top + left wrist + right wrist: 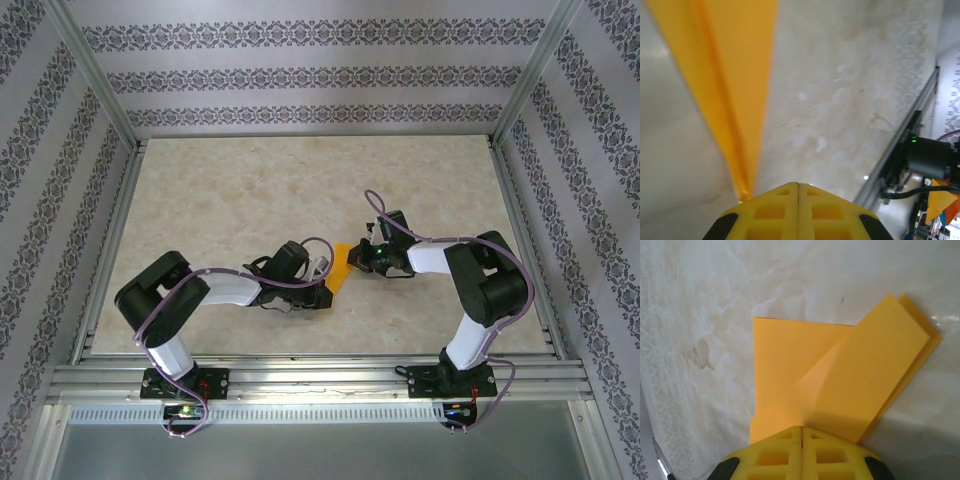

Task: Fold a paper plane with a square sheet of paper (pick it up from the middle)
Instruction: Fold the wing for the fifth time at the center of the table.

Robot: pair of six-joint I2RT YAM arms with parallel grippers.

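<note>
Flanking the paper plane (840, 380) (creased) sit left end effector (798, 186), right end effector (802, 429).

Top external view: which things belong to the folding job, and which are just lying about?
Job: orange paper, part-folded; left pincer; right pincer, shut on the paper.
Not the job: table; patterned walls; metal rails.

**Left arm** (225, 288) and **right arm** (430, 258): white tubular links between bulky black joint housings, on black bases (180, 385), looped with thin purple cables (366, 195). **Left gripper** (798, 186) and **right gripper** (802, 429): yellow moulded fingers (775, 455) with square recesses and black shoulders. Green indicator light (913, 139) on the right arm's wrist.
</note>
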